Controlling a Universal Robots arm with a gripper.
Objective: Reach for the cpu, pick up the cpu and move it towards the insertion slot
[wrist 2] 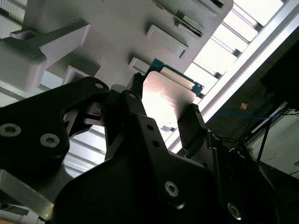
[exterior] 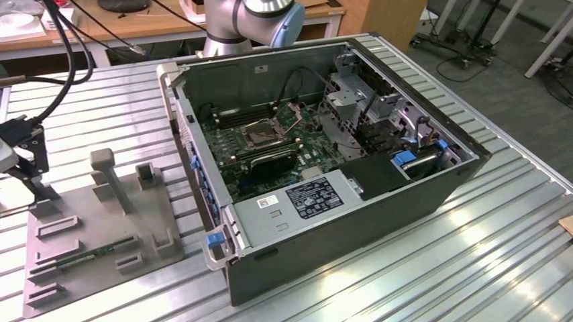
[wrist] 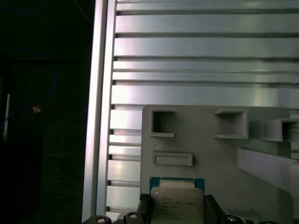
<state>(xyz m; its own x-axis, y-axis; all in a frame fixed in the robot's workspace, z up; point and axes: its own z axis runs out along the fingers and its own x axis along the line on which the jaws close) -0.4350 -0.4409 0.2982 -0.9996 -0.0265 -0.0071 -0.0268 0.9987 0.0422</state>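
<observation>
Low down, end effector (wrist 2: 164, 103) over the cpu (wrist: 177, 204)

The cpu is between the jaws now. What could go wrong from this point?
1. The gripper pinches the cpu between its jaws only by the thin edges, so it may slip or tilt.
2. The insertion slot lies inside the computer case, whose wall stands between, so the cpu could strike it.
</observation>
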